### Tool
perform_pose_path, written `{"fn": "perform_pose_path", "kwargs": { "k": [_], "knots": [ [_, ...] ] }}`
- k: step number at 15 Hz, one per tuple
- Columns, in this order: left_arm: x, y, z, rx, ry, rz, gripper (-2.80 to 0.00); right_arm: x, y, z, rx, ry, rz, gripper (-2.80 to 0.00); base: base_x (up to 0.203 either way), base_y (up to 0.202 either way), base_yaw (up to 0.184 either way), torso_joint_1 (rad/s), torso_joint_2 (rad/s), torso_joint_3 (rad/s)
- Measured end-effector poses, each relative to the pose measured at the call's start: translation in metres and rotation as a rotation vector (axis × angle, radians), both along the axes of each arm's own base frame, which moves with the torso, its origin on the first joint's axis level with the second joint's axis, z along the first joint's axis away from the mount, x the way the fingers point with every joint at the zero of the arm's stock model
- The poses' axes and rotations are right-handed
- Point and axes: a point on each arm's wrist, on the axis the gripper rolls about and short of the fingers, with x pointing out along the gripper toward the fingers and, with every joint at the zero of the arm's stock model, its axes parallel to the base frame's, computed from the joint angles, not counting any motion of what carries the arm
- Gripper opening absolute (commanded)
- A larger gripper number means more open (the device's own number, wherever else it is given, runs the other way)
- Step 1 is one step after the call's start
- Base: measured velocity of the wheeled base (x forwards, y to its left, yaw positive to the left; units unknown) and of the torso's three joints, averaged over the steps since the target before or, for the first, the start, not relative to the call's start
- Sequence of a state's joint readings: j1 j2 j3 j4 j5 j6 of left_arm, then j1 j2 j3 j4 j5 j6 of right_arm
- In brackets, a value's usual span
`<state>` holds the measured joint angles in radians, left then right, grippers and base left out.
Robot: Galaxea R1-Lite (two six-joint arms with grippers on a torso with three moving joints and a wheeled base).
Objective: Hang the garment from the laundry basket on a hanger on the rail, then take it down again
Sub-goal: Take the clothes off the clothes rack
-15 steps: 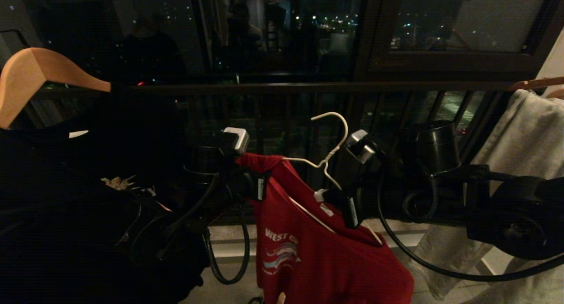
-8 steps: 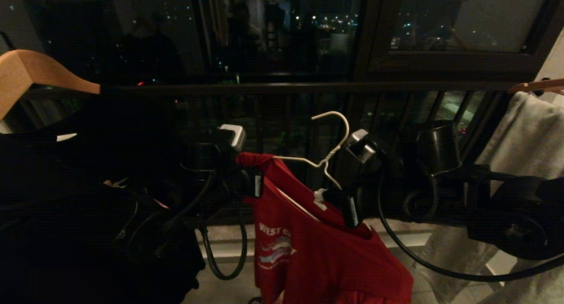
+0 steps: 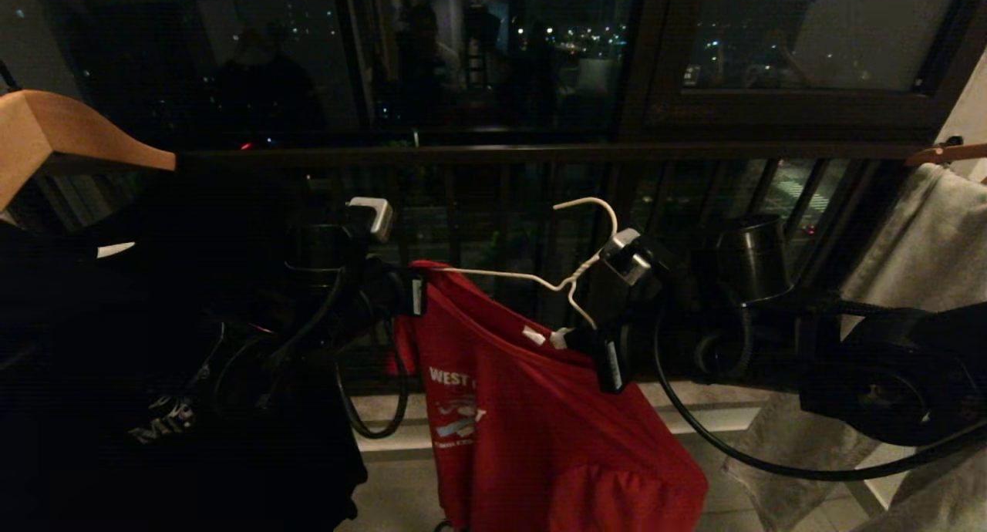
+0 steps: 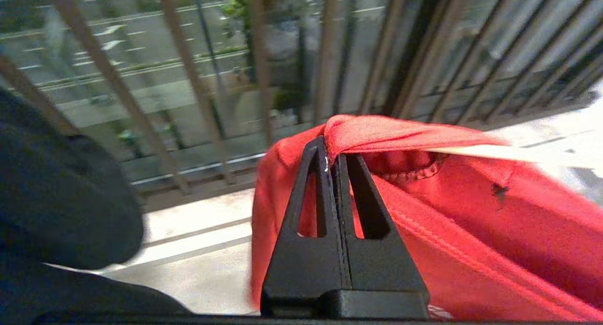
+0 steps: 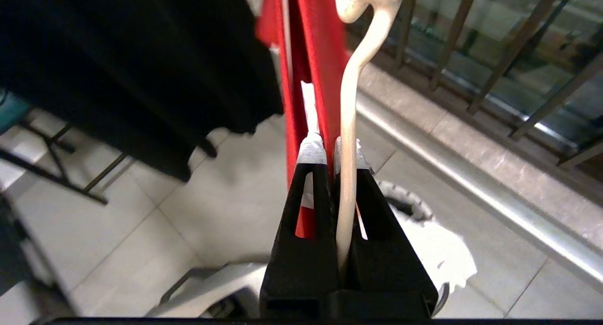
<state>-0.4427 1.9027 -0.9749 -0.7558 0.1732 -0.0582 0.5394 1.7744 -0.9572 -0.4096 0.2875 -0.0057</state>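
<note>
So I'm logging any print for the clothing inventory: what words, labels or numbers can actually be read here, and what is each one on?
"WEST": white lettering on the chest of the red T-shirt; the word after it is cut off by a fold.
Smaller line under the shirt's wavy mark: too small to read.
Pale lettering low on the black T-shirt: too dim to read.
White neck tag on the red shirt: no legible text.
Nothing else readable.

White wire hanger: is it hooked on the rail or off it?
Off. The hanger has its hook in the air below the rail, held by the right gripper with the red T-shirt draped on it.
</note>
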Motion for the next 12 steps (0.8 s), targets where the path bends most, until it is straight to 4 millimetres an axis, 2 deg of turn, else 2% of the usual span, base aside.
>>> {"fn": "perform_pose_path", "kwargs": {
  "k": [3,12],
  "knots": [
    [0.02,0.008,-0.012,0.015,0.017,0.041,-2.8,0.015,0.003,-0.012,0.013,-0.046,-0.043,-2.8,0.0,0.0,0.0,0.0,0.0,0.0],
    [0.062,0.009,-0.055,0.036,0.035,0.141,-2.8,0.053,0.004,-0.053,-0.025,-0.014,-0.132,-2.8,0.0,0.0,0.0,0.0,0.0,0.0]
  ]
}}
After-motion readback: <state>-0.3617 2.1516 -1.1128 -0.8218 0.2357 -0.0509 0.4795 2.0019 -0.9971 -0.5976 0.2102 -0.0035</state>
